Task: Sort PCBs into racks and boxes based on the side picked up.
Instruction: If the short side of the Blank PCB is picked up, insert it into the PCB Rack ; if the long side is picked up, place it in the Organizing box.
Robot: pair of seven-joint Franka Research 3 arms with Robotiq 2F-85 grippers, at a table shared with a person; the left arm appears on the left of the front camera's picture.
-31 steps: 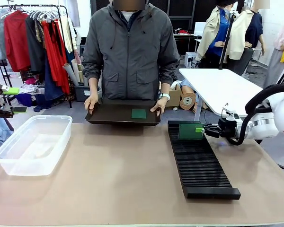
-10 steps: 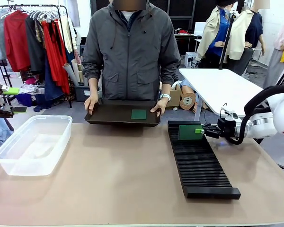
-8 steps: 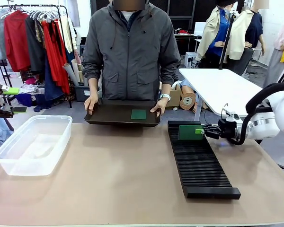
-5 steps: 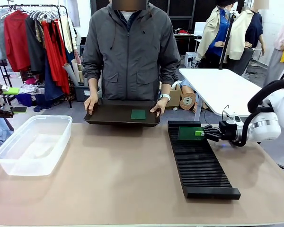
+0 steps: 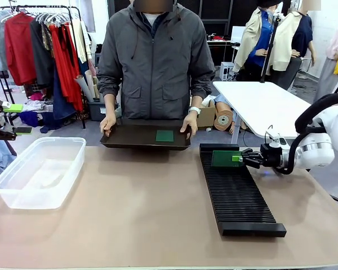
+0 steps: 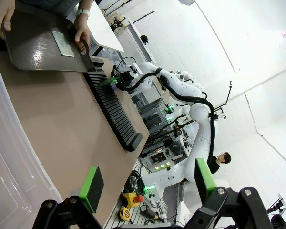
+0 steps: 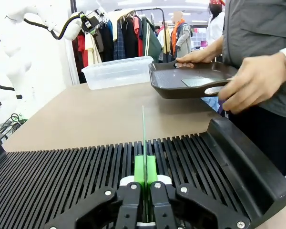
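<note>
At the rack's (image 5: 236, 188) twelve-o'clock end, the PCB (image 5: 225, 158) sat lower than it had seconds before. The right hand (image 5: 240, 158) had eased down and a little toward nine o'clock, so the board's bottom edge appeared to have gone in between the ribs. In the right wrist view the PCB (image 7: 143, 136) stood upright and edge-on, with the green pads (image 7: 139, 171) clamped on its near edge. I judged the slotting nearly done, with only the release left. The person's hand (image 5: 190, 122) at the three-o'clock rim of the tray (image 5: 129, 138) had shifted its hold slightly. The second PCB (image 5: 164, 135) lay flat on the tray. The box (image 5: 39, 171) stood at nine o'clock on the worktop (image 5: 135, 219), with no board in it that I could see.

The right arm reached in from three o'clock, forearm about level, wrist low, fingers pointing toward nine o'clock. The left hand (image 6: 148, 191) hung with its fingers wide apart, holding nothing, near the box's wall (image 6: 9, 157).
</note>
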